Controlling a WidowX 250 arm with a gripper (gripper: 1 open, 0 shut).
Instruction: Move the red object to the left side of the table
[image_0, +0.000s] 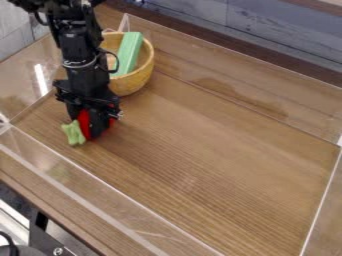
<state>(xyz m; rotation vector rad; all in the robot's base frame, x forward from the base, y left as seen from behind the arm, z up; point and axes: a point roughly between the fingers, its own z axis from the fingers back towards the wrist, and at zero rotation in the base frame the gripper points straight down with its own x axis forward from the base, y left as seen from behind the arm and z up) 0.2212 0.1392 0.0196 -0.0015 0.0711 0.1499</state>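
The red object (88, 124), a small red toy fruit with a light green leafy stem sticking out to the left, rests low on the table (214, 150) near its left side. My gripper (90, 122) points straight down and is shut on the red object, its black fingers on either side of the fruit. The arm rises behind it toward the top left.
A wooden bowl (138, 68) holding a green block (128, 48) stands just behind the gripper, close to the arm. Low clear acrylic walls edge the tabletop, one along the left and front edge (54, 170).
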